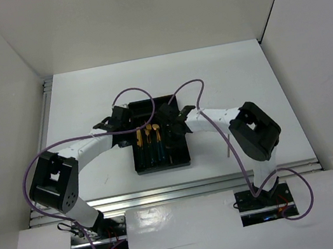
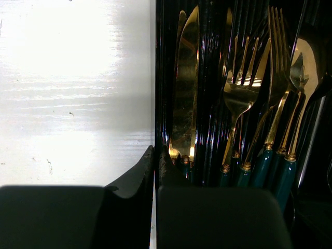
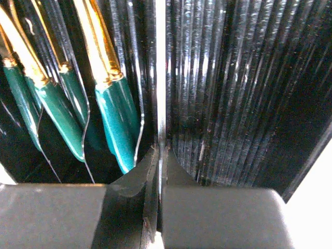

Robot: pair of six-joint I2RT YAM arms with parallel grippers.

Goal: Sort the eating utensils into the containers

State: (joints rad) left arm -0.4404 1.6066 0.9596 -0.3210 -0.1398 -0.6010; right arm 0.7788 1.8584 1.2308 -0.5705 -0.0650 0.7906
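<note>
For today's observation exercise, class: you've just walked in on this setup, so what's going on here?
The left arm and right arm reach over a black tray where gold-headed, teal-handled utensils already lie in its lengthwise compartments: knives, forks and a spoon. The left gripper is shut at the tray's left wall; the right gripper is shut beside the handles. Neither visibly holds a utensil.

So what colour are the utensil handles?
The handles are dark teal, clearest in the right wrist view.

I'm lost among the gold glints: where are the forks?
In the left wrist view, the forks lie in the tray, between the knives on the left and a spoon on the right.
</note>
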